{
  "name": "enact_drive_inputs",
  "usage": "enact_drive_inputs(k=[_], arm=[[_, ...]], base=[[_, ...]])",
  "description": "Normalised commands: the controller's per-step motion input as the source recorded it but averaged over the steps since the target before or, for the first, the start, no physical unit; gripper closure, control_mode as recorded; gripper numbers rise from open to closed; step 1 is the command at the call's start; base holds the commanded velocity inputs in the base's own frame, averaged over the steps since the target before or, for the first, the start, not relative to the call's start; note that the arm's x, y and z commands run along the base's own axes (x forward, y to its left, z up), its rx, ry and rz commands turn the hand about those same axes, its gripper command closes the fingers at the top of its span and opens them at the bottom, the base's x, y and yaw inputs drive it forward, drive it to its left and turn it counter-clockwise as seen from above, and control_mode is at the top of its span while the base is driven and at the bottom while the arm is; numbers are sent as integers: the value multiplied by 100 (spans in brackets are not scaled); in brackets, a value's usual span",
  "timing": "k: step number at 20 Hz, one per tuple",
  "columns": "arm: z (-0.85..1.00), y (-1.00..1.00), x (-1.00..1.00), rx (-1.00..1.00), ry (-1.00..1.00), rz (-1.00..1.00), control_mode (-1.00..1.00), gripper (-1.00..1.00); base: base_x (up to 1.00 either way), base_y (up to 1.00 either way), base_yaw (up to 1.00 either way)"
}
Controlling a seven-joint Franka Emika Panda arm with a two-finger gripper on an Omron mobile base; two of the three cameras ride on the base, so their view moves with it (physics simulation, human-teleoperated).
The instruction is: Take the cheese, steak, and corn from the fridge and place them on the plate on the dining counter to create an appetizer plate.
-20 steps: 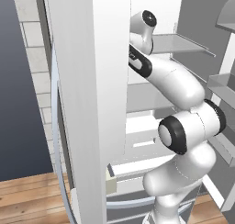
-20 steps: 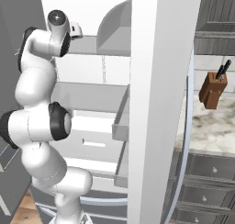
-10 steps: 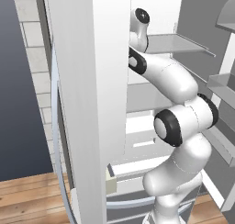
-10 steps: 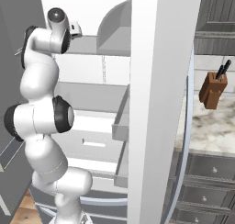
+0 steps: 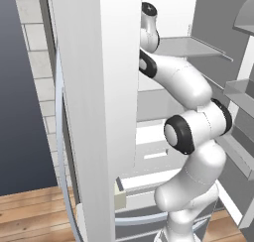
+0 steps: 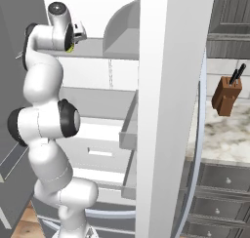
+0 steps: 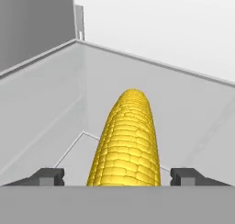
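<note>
Arm has reached deeper into the fridge (image 5: 99, 87); hand (image 7: 117, 175), fingers spread, now straddles the corn (image 7: 126, 140), ungripped, ready for closing.

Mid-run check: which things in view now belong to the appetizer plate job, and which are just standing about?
Part of the job:
- corn, lying on a fridge shelf
- gripper, open, one finger on each side of the corn

Just standing about:
- knife block on the marble top
- grey drawers below it
</note>
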Motion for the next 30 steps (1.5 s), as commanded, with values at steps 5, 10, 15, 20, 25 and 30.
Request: enact_drive_inputs(k=[5, 10, 15, 20, 25, 30], arm=[[-85, 0, 1, -9, 18, 0, -100, 100], [-23, 0, 2, -2, 4, 0, -100, 100], [-88, -35, -73, 0, -11, -5, -100, 100], [-88, -27, -89, 0, -24, -5, -100, 100], [-62, -33, -85, 1, -25, -2, -100, 100], [0, -72, -100, 9, 1, 0, -100, 100]], base=[[0, 0, 0], [0, 0, 0], [0, 0, 0], [0, 0, 0], [0, 0, 0], [0, 0, 0]])
